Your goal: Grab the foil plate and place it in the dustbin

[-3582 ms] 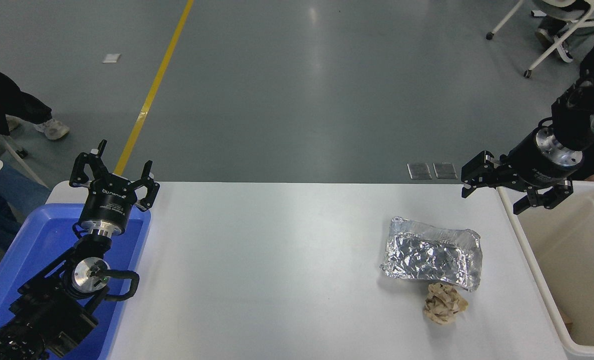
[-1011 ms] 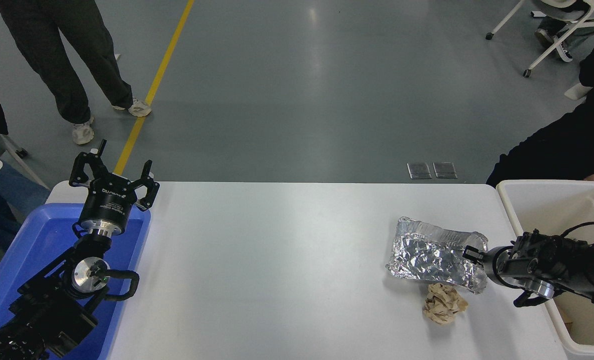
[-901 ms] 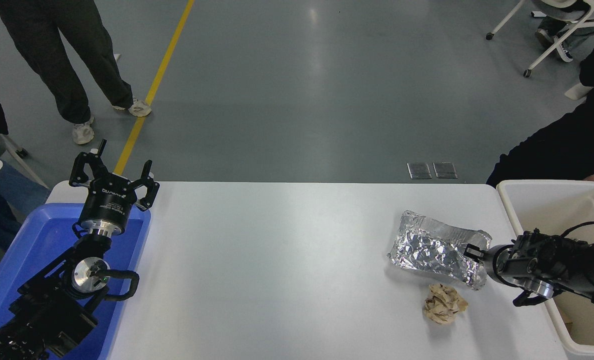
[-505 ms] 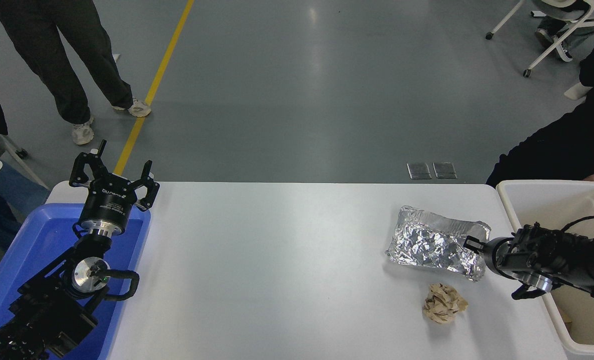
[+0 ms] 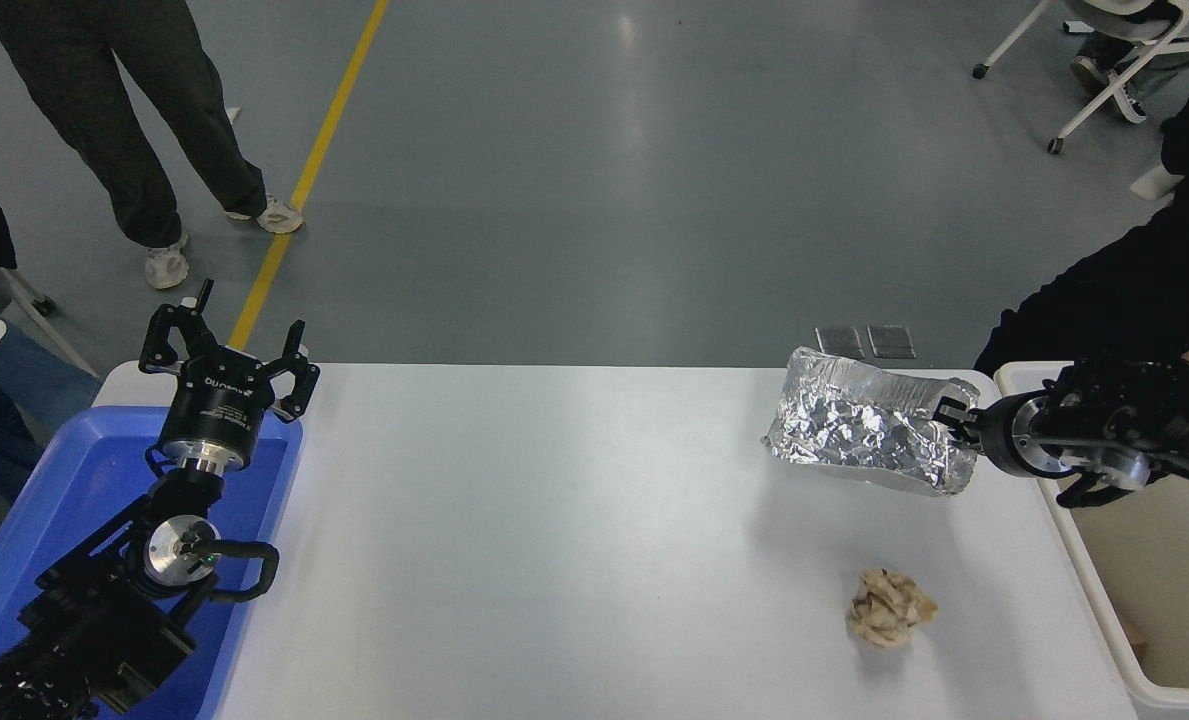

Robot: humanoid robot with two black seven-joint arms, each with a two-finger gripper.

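**One foil plate up off the worktop**

Right gripper (image 5: 957, 418) has its jaws clamped on the foil plate (image 5: 859, 432), carried above the worktop's (image 5: 554, 520) far right corner. Long axis runs left-right, slightly tilted. Best bet: stay high, clear the dustbin (image 5: 1144, 560) rim, then release. Left gripper (image 5: 229, 345) parked, jaws apart.
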